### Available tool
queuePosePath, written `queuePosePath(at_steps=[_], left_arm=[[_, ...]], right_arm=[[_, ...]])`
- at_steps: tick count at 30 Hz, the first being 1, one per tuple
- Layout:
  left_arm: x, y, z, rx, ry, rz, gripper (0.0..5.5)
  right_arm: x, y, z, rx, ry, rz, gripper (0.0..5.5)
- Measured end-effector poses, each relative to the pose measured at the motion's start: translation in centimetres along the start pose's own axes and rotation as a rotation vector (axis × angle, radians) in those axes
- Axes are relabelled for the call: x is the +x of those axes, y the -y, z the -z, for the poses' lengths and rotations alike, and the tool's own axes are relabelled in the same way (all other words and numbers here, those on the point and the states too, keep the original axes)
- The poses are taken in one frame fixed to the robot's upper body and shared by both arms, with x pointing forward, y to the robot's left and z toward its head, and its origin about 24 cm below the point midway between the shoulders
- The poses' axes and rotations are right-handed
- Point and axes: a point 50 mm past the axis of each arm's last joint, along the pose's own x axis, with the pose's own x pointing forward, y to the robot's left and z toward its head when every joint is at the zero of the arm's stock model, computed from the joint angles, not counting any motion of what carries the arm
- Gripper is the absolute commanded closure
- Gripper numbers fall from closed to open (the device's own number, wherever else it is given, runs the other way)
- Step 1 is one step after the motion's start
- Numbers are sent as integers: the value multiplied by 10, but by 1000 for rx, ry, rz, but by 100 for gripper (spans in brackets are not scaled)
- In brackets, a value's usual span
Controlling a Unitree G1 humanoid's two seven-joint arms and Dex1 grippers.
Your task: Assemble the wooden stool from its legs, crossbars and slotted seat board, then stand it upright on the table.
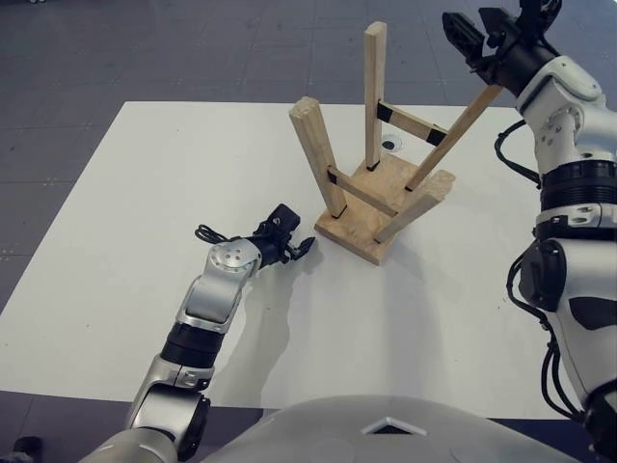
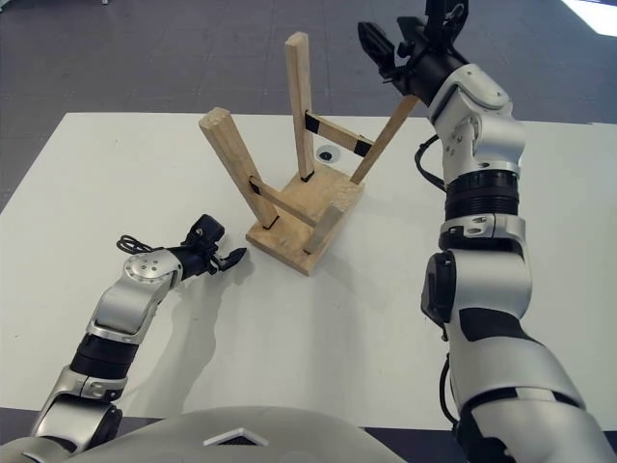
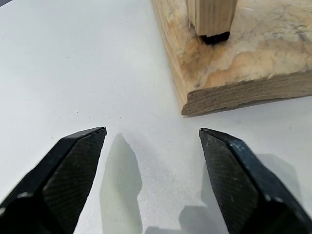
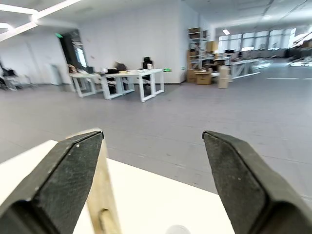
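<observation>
Tabletop (image 1: 116,241): left gripper (image 1: 302,248) agape beside stool (image 1: 359,234)

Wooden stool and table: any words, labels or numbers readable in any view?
None can be read.
The upturned pale wooden stool and the white table bear no print.
The small green sign on the far wall in the right wrist view is too blurred to read.

"Where does the head camera look from?"

"From high on the near side of the stool (image 1: 371,198), tilted down. Both eyes take in the whole table (image 1: 145,241)."

"And the wrists?"

"The left one sits low, just beside the stool's seat (image 3: 234,63), on a corner both eyes also catch. The right one, up by a leg (image 4: 105,195) top, faces out past the stool's far side."
</observation>
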Motion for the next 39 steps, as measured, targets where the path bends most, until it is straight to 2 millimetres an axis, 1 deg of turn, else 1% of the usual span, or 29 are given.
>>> queuePosePath(at_steps=[1,2,3,4,5,6,7,8,9,10,11,13,14,15,16,17,19,20,21,22,25,27,32,34,37,39], left_arm=[[0,0,-2,2,6,0,196],[0,-1,-2,2,6,-2,196],[0,-1,-2,1,4,-2,196],[0,-1,-2,1,4,-3,196],[0,-1,-2,1,4,-3,196],[0,-1,-2,-1,4,-2,196],[-1,-1,-3,-12,5,0,196],[-2,-3,-5,-25,14,-3,196],[-3,-6,-6,-35,19,-8,196],[-2,-7,-10,-44,25,-8,196],[-2,-8,-14,-46,34,-7,196],[1,-9,-25,-41,67,-4,196],[2,-9,-29,-37,76,-2,196],[3,-10,-32,-31,83,-2,196],[4,-11,-33,-28,83,-3,196],[5,-11,-33,-25,80,0,196],[5,-11,-33,-22,75,2,196],[5,-11,-33,-21,73,3,196],[5,-11,-32,-20,70,7,196],[6,-11,-32,-19,68,9,196],[7,-9,-33,-20,69,13,196],[8,-8,-33,-20,71,16,196],[8,-9,-31,-18,66,17,196],[7,-10,-31,-19,66,12,196],[7,-13,-30,-18,65,3,196],[6,-16,-30,-12,71,-9,196]], right_arm=[[0,-10,-16,32,72,-27,175],[-2,-15,-37,60,154,-35,175],[-9,-19,-74,59,283,-36,175],[-18,-20,-98,33,353,-26,175],[-28,-19,-114,2,398,-7,175],[-40,-13,-124,-34,421,30,175],[-53,-3,-127,-87,414,94,175],[-68,16,-119,-144,360,190,175],[-83,38,-103,-183,277,304,175],[-97,62,-78,-205,166,417,175],[-108,81,-49,-206,47,504,175],[-118,103,3,-208,-138,577,175],[-117,106,23,-203,-196,570,175],[-114,106,48,-192,-260,545,175],[-111,103,64,-188,-301,518,175],[-105,98,86,-191,-357,475,175],[-94,85,117,-182,-427,407,175],[-89,78,127,-168,-440,380,175],[-84,72,133,-156,-444,354,175],[-78,68,135,-158,-437,332,175],[-62,62,130,-213,-427,288,175],[-57,58,131,-248,-445,249,175],[-53,48,138,-365,-489,110,175],[-52,45,138,-406,-488,61,175],[-52,42,139,-410,-507,3,175],[-55,37,146,-409,-559,-89,175]])
